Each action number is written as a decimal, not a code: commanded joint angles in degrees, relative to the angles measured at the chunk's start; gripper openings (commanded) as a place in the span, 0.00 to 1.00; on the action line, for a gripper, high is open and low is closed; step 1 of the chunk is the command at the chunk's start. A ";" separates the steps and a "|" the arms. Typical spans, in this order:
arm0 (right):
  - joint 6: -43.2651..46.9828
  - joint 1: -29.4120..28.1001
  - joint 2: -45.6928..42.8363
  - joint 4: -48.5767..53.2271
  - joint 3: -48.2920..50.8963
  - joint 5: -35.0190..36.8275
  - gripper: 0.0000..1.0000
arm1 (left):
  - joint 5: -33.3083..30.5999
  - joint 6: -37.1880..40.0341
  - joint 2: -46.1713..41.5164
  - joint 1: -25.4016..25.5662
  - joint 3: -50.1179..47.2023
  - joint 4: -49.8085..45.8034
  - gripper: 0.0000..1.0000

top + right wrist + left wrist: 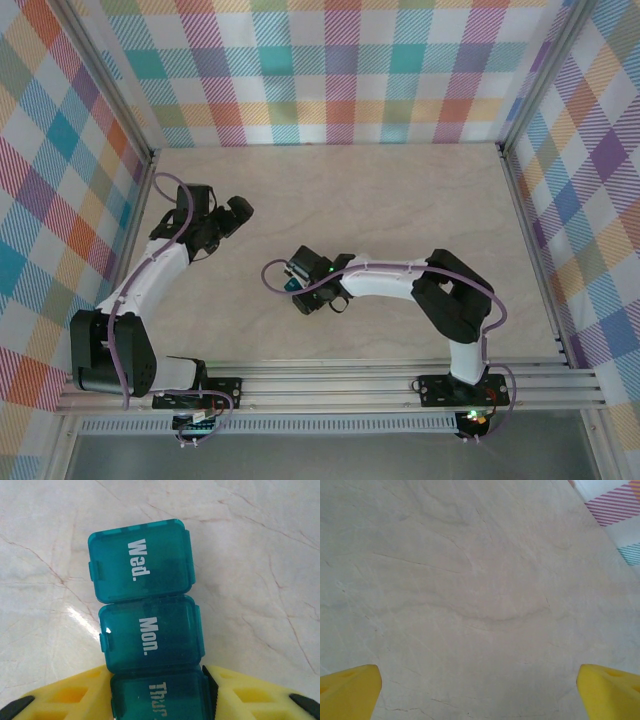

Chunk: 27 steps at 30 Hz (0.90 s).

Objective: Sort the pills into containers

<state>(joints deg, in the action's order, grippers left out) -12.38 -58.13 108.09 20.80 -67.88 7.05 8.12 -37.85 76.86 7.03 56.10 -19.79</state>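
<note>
Teal glossy plastic containers (150, 635), square-lidded, clasped by right hand (158, 682); left hand (477, 682) released.

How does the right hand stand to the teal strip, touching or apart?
Touching. Right wrist view: fingers of the right hand press both sides of the teal strip, no gap.

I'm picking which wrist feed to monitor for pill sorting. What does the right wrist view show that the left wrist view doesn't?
Right wrist view: the teal containers, lids closed and marked Wed., Mon. and Thur, with the right gripper closed against both sides of the Thur compartment. Left wrist view: the left gripper wide open above the table, plus a corner of plaid wall. Both: yellow fingertips at the bottom edge and the pale marbled tabletop.
</note>
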 commanded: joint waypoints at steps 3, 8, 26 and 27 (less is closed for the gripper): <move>-5.81 2.05 -3.92 -4.36 4.28 -1.20 0.48 | 1.67 0.94 0.69 1.06 0.24 0.22 1.00; -7.87 3.32 -6.00 -6.87 6.69 -2.55 0.47 | 5.15 1.70 0.54 2.40 -2.50 3.35 1.00; -17.70 8.40 -17.50 -16.00 9.96 -4.57 0.47 | 24.80 -7.10 -0.18 6.97 -12.02 24.88 1.00; -18.12 8.54 -17.84 -16.23 9.96 -4.43 0.47 | 25.14 -7.99 -0.29 7.28 -12.21 25.87 1.00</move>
<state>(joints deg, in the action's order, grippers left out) -27.53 -50.11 91.92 7.38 -58.70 2.94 29.17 -42.39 78.15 12.80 45.01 0.03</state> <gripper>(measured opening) 0.471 0.998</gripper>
